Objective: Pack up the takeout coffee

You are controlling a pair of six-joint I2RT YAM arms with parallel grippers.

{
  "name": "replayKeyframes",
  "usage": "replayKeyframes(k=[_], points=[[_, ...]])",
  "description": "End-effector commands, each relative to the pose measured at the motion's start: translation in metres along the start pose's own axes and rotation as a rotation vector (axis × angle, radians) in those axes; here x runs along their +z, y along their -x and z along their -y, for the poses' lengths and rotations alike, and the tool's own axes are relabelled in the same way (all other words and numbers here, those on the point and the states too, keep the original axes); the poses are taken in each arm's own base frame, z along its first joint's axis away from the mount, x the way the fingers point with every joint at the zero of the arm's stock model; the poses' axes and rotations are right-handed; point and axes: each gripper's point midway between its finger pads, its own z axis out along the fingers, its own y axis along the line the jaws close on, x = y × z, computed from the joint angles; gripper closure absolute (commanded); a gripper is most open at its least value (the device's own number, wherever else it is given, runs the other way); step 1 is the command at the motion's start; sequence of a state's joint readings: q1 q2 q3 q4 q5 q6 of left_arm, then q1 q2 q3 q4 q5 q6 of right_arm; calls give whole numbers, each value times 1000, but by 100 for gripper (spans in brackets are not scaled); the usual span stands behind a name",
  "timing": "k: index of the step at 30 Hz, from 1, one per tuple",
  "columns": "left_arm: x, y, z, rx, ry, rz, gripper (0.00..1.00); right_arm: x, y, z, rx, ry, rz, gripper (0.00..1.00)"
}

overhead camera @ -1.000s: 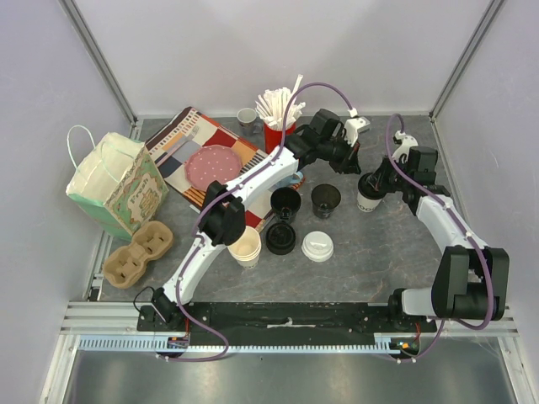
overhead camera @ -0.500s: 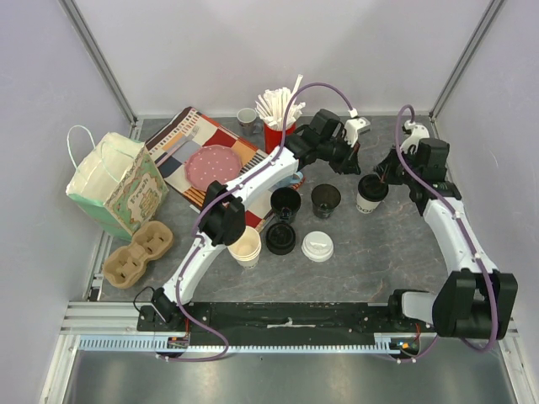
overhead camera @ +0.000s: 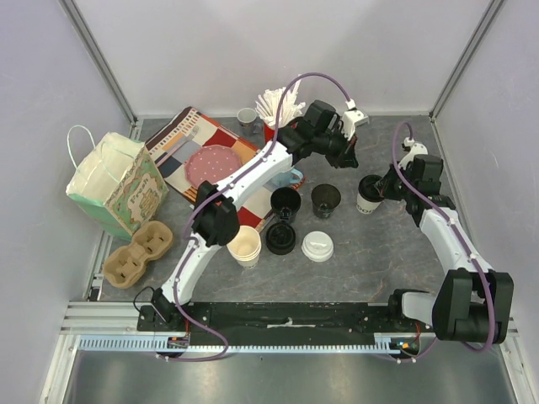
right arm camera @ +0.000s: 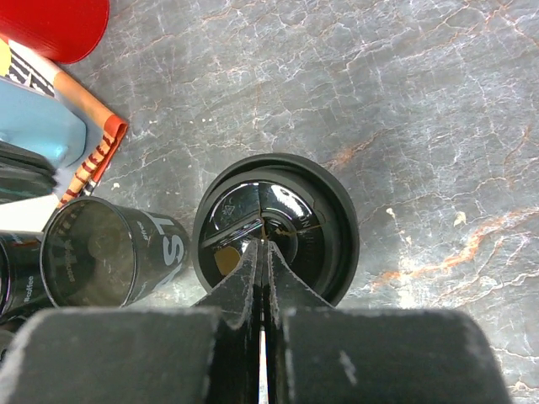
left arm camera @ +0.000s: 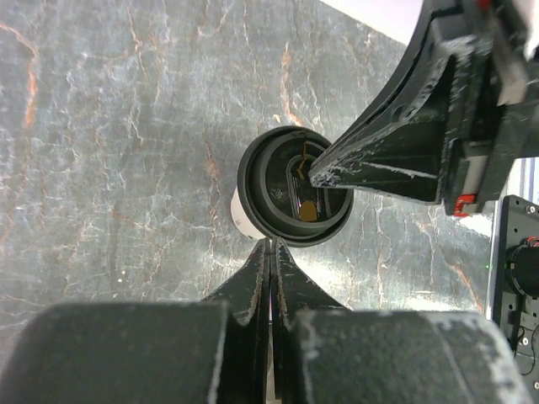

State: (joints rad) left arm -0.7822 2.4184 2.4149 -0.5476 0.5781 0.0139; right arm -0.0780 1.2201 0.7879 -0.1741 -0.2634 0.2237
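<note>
glossy black plastic lid (right arm camera: 290, 200), matt marbled stone table (right arm camera: 421, 101)

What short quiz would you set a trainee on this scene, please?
1. True or false: the white lid sits on a cup.
2. What lies directly under the right hand? A) black-lidded cup B) paper bag C) cup carrier
3. Fill in: the left hand is ___ (open or shut).
Key: 1 false, it lies alone on the table; 2 A; 3 shut.
</note>
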Motion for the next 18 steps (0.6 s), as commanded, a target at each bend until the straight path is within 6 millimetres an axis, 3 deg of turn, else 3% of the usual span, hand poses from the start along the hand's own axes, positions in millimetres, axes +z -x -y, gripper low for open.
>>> replayKeyframes(k=[1,7,8,10,11,13,14,15,17,18], points=[[-32,43,19,95,-15,77,98,-10,27,-8,-20,6,42,100],[-45,51,25,117,-14,81,98,-27,58,-31,-77,82,82,100],[-52,55,26,123,-10,84,97,-31,66,-36,-89,102,97,91],[-63,60,26,139,-2,87,84,-38,70,-49,-107,153,104,74],[-69,58,24,132,5,74,65,-43,76,-56,-135,174,117,58],[-87,65,27,142,17,81,49,-51,75,-75,-180,228,114,47],[-96,63,22,130,30,71,38,-55,78,-83,-226,250,124,33],[-110,68,25,131,40,77,35,-60,71,-104,-273,302,110,27],[-132,65,15,113,72,64,29,-66,61,-123,-345,361,91,16],[-146,66,18,109,85,65,28,-71,46,-141,-433,421,61,14]])
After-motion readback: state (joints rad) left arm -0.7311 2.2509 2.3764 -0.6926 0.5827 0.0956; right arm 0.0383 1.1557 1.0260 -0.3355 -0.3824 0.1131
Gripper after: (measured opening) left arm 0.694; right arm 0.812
